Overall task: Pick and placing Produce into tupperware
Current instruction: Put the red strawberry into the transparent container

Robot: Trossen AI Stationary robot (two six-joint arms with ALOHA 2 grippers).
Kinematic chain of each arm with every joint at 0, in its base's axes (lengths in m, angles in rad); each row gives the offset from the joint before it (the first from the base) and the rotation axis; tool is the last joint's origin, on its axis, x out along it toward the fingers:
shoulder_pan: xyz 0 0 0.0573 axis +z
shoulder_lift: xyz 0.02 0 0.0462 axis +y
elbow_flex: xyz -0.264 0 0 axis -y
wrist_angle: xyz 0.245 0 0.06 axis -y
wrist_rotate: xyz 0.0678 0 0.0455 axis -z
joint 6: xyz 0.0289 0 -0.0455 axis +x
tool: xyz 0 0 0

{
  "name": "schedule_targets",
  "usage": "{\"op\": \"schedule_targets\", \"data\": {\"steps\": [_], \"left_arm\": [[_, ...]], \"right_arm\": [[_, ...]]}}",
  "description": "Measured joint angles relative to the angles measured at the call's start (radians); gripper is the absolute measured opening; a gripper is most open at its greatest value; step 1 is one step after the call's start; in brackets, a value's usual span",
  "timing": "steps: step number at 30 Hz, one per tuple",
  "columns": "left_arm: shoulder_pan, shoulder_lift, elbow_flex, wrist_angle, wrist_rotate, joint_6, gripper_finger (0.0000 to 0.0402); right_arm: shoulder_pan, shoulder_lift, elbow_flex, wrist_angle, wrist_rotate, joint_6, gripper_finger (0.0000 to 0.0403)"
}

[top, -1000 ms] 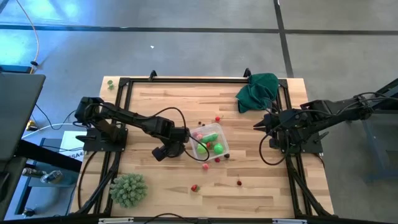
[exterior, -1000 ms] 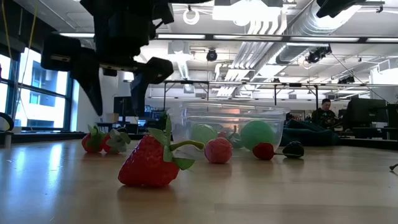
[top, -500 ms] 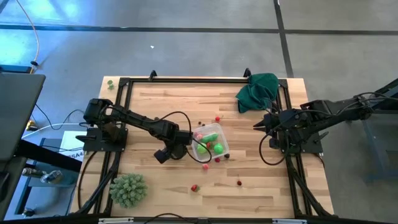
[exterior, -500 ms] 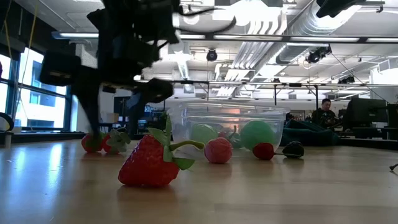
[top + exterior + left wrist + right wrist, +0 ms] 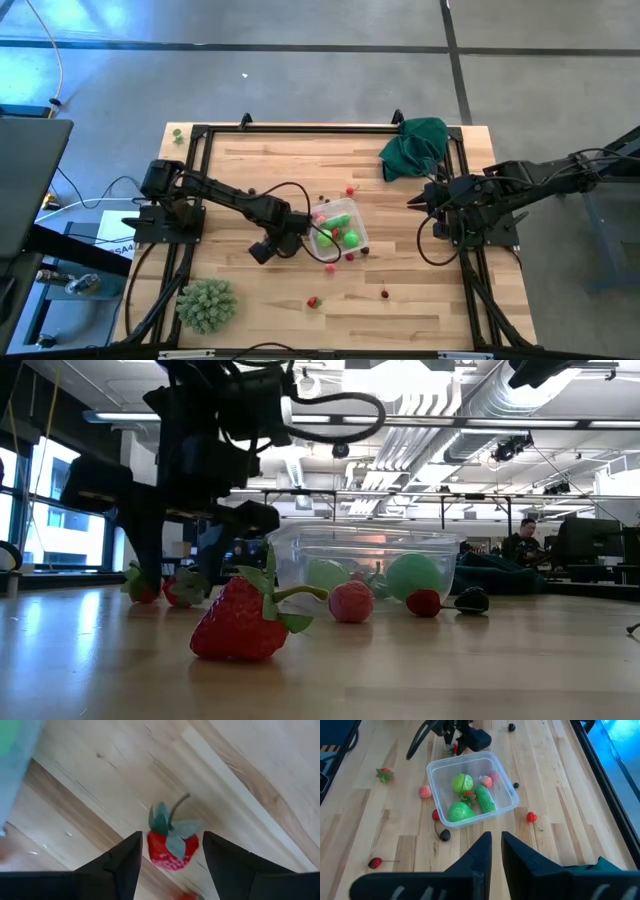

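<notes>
Readable text: I find none in any view right now.
White label beside the worktop's left frame [image 5: 118, 248]: I see dark marks on it, too small for me to read.
Produce and tupperware [image 5: 470, 787]: I see no print or brand on them.
Room screens in the low view [image 5: 590, 540]: nothing legible to me.
</notes>
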Motion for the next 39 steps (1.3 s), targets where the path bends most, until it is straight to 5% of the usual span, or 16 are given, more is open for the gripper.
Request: {"op": "schedule_targets", "data": {"steps": [22, 39], "left_arm": [[0.0, -0.002, 0.0, 0.013, -0.003, 0.004, 0.0146], [0.0, -0.002, 0.011, 0.019, -0.003, -0.025, 0.0144]], "right_arm": [[0.0, 0.0, 0.0, 0.0, 0.0, 0.0, 0.0032], [0.0, 0.0, 0.0, 0.0, 0.0, 0.0, 0.0032]]}}
